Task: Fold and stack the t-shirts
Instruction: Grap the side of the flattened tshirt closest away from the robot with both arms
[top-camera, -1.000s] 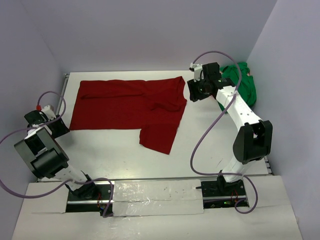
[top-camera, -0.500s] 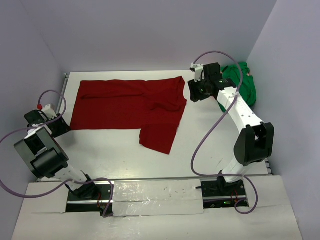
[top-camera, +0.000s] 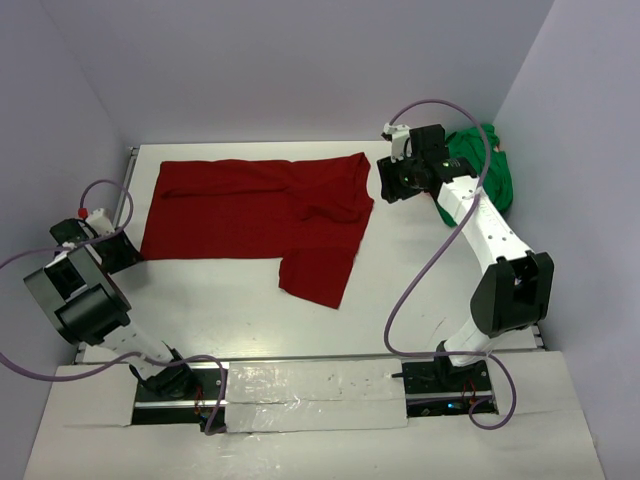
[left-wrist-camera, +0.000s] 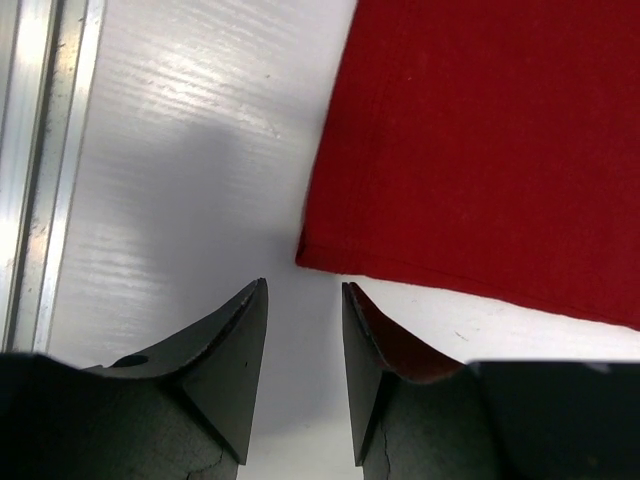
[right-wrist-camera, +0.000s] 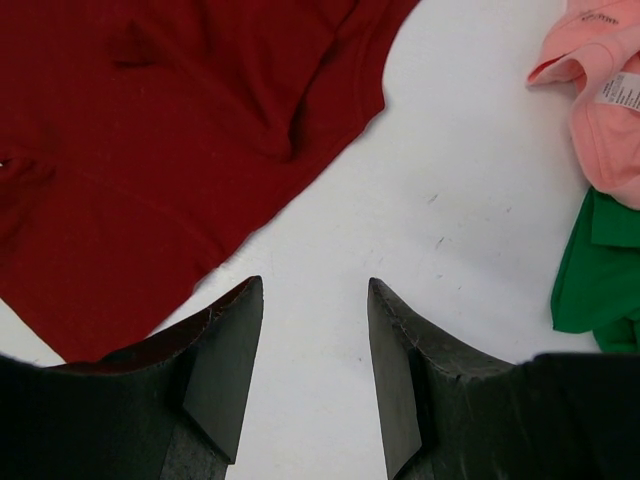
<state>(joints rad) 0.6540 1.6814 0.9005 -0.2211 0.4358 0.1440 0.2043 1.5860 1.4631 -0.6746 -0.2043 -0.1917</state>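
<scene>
Lining up on the maroon t-shirt for a fold

The maroon t-shirt (top-camera: 250, 210) lies spread flat along the far-left part of the worktop (top-camera: 420, 270), with one flap hanging toward the near edge around the middle. The green t-shirt (top-camera: 490, 165) is bunched in the far-right corner, and the salmon-pink t-shirt (right-wrist-camera: 600, 90) sits crumpled against it.

The left fingers (left-wrist-camera: 235, 350) stand narrowly parted and empty, low over bare worktop just short of the shirt's near-left corner. The right fingers (right-wrist-camera: 225, 350) are spread and empty, over the bare strip between the maroon shirt's right edge and the pile.

This looks like the reach before a fold, with nothing gripped yet. The next move probably calls for each arm to pinch an edge of the cloth cleanly, one layer only, then lift both ends together.
</scene>
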